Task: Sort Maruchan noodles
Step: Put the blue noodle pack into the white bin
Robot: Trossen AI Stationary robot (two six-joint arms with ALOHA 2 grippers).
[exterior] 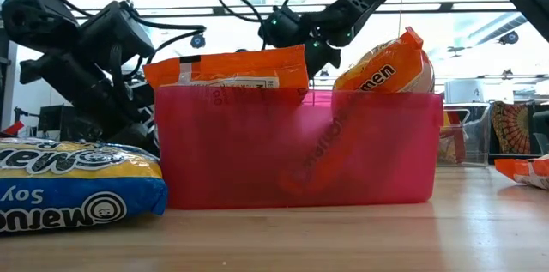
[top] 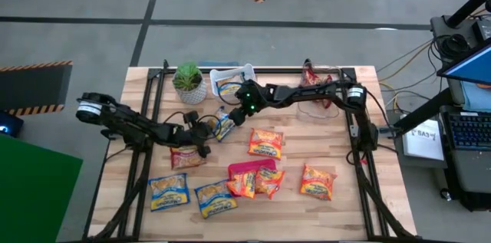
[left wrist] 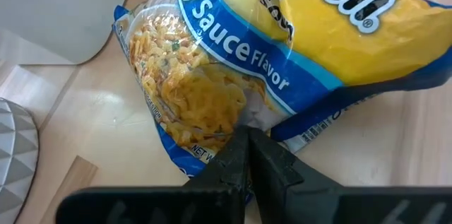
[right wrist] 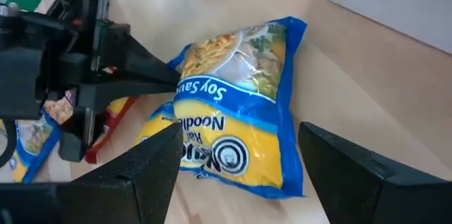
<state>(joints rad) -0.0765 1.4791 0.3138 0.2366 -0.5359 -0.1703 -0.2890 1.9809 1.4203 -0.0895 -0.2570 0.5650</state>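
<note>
Packets of Maruchan noodles lie spread over the wooden table (top: pixel 337 212): two blue-and-yellow ones (top: pixel 168 192) and (top: pixel 215 198) at the near edge, an orange one (top: pixel 317 181) to their right, and more orange ones standing in the pink bin (top: pixel 247 169). Farther in, another orange packet (top: pixel 265 142) lies flat and a dark red packet (top: pixel 187 158) sits beside the left arm. Beyond these, the left gripper (left wrist: pixel 246 155) is clenched on the edge of a blue-and-yellow soy sauce packet (right wrist: pixel 244 128) resting on the wood, while the right gripper (right wrist: pixel 240 157) hangs spread wide over the same packet. At the back stand a potted plant (top: pixel 189 82), a white bin (top: pixel 230 77) with one packet, and a clear bin (top: pixel 314 103).
</note>
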